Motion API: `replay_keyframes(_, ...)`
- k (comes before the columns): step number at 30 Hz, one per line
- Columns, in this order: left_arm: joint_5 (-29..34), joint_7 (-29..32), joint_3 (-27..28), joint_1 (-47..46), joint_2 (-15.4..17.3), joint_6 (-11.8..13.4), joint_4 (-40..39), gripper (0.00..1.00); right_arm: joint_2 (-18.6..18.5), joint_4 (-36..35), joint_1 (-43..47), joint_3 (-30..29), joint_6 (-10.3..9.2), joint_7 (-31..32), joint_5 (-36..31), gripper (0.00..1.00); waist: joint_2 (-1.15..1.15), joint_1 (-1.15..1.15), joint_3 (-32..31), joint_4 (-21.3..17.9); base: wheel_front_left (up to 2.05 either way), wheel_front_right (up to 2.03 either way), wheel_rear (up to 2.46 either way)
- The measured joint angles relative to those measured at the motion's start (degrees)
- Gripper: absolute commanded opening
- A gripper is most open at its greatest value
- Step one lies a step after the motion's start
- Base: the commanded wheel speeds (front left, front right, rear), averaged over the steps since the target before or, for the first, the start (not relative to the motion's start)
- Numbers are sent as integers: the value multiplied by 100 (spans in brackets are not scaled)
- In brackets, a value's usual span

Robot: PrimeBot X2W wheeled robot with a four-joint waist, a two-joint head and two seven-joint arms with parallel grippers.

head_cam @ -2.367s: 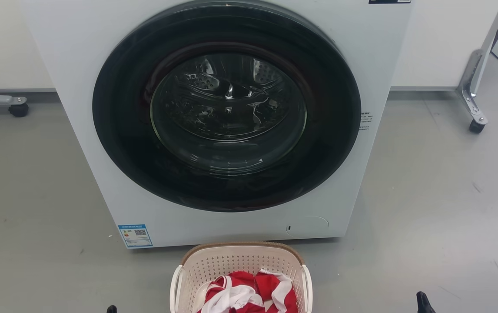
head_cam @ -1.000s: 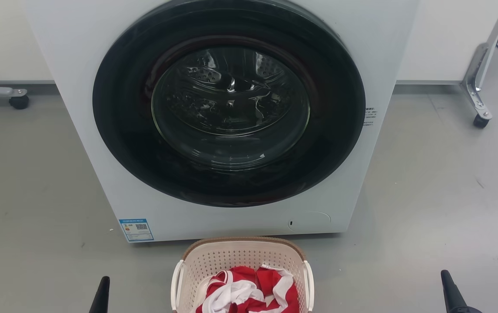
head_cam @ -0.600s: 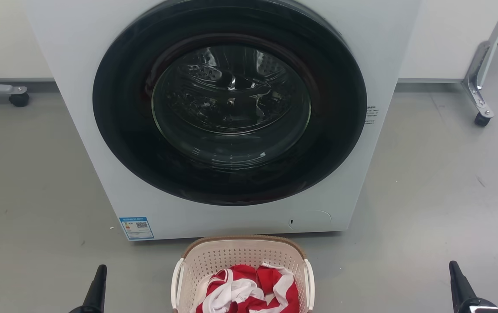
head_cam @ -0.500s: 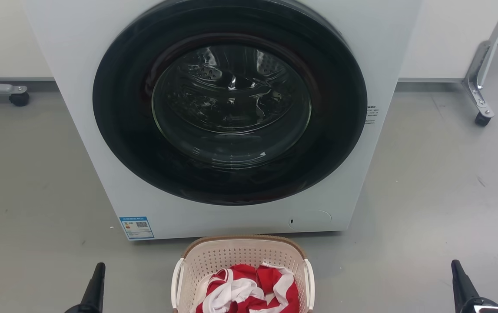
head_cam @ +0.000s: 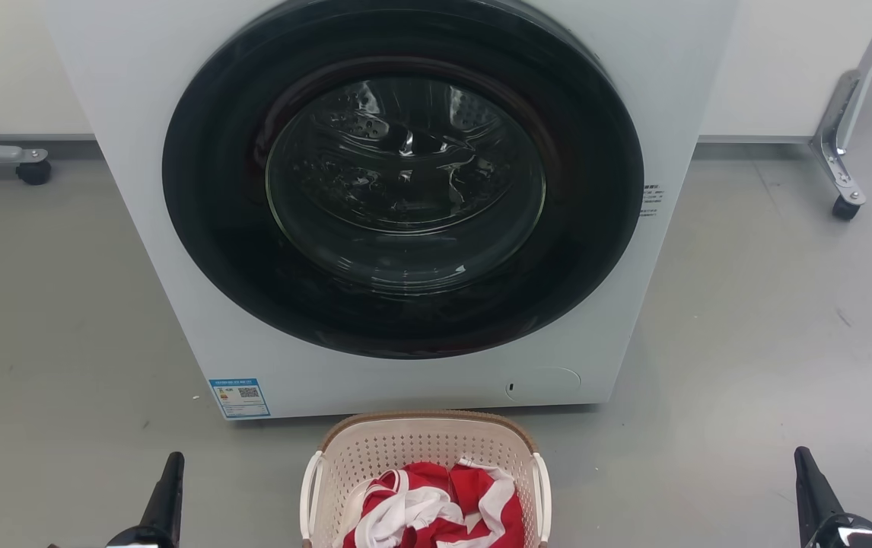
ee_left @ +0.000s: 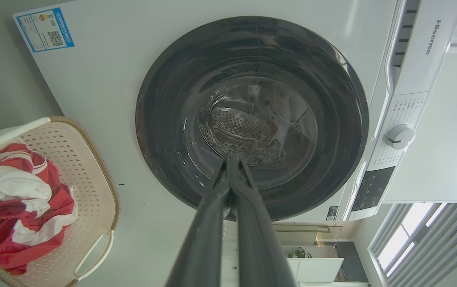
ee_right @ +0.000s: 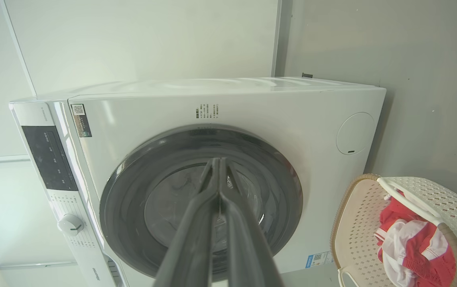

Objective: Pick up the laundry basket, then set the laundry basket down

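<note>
Laundry basket (head_cam: 421, 449) on grey floor (head_cam: 748, 342), near centre, just before white washing machine (head_cam: 139, 152), red-and-white cloth (head_cam: 436, 510) inside, left gripper (ee_left: 231, 159) fingers pressed together, empty, apart at basket's left, right gripper (ee_right: 217, 161) likewise closed, empty, well right.

Laundry basket (head_cam: 421, 450), directly before me: cream perforated plastic, rounded-rectangular, with a brown woven-look rim (head_cam: 424, 416) and white side handles (head_cam: 306, 495). It stands upright on the grey floor (head_cam: 63, 342), just in front of the washing machine (head_cam: 139, 152), and holds crumpled red-and-white cloth (head_cam: 436, 511).
</note>
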Motion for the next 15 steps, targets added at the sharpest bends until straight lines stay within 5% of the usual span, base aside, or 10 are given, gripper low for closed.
replay_keyframes(15,0,0,0,0,0,0,0,0,0,0,0,0,0,-1,0,0,0,0,0,0,0,0,0)
